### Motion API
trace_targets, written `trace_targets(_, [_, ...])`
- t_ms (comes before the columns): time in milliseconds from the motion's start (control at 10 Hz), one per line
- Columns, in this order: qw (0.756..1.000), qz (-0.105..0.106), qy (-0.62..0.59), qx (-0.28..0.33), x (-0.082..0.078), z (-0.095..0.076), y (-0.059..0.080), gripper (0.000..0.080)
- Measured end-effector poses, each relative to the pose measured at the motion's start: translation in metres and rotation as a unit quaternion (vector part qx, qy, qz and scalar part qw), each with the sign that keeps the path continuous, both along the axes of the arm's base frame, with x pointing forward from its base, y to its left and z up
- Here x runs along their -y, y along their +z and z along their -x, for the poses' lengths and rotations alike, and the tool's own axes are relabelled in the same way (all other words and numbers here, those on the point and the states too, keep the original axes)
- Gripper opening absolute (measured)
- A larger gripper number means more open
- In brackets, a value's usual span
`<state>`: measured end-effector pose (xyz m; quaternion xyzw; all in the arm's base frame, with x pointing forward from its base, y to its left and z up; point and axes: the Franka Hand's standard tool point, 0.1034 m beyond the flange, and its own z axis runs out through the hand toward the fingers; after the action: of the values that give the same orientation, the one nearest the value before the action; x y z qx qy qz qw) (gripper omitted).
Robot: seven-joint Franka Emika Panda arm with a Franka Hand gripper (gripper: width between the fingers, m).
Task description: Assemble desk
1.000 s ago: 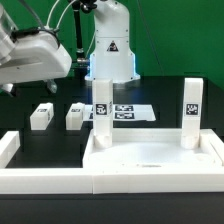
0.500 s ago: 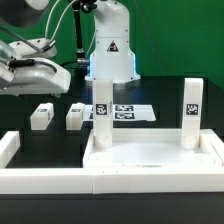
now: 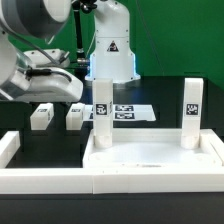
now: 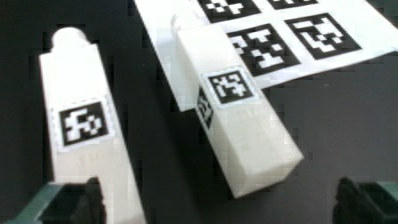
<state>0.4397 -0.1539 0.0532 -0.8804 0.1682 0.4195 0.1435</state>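
Note:
The desk panel [image 3: 150, 153], a white tray with a raised rim, lies at the front of the exterior view. Two tagged white legs stand upright at its far corners, one [image 3: 102, 120] toward the exterior view's left, the other [image 3: 191, 114] toward its right. Two loose legs [image 3: 41, 116] [image 3: 75, 117] lie on the black table to the left. The arm's hand [image 3: 52, 86] hangs just above them. In the wrist view my gripper [image 4: 217, 205] is open, with one leg [image 4: 80, 135] beside one finger [image 4: 71, 205] and the other leg [image 4: 240, 125] ending between the jaws.
The marker board [image 3: 127, 111] [image 4: 267, 35] lies behind the upright legs, beside the loose ones. White border wall segments [image 3: 45, 175] run along the front and the left side. The robot's base [image 3: 110, 50] stands at the back.
The arm has swung down and toward the exterior view's right, from the upper left corner to just above the two loose legs. The gripper has stayed open.

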Motion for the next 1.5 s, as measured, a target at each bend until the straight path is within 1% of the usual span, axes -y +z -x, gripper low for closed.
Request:
trace_targets(100, [1.000, 0.005, 0.001, 0.003, -0.002, 0.003, -0.007, 0.0648])
trace_targets(200, [1.000, 0.008, 0.002, -0.001, -0.006, 0.007, -0.010, 0.0648])
trace_targets(300, [1.000, 0.004, -0.004, -0.006, -0.007, 0.009, -0.008, 0.0648])
trace_targets(400, [1.000, -0.002, -0.019, -0.011, 0.002, 0.008, 0.002, 0.0648])
trace_targets(500, [0.999, 0.004, -0.032, -0.001, 0.017, 0.002, 0.008, 0.0648])
trace_targets(600, [0.999, 0.009, -0.037, 0.001, 0.021, 0.001, 0.009, 0.0648])
trace_targets(800, [0.999, 0.012, -0.038, 0.002, 0.022, -0.002, 0.011, 0.0648])
trace_targets(1100, [0.999, 0.012, -0.038, 0.000, 0.022, -0.001, 0.010, 0.0648])
trace_targets(1200, [0.999, 0.012, -0.038, 0.000, 0.021, -0.001, 0.009, 0.0648])
trace_targets(1300, [0.998, 0.011, -0.058, -0.006, 0.014, 0.001, 0.007, 0.0648])
trace_targets(1500, [0.996, 0.009, -0.084, -0.020, -0.003, 0.010, 0.008, 0.0648])
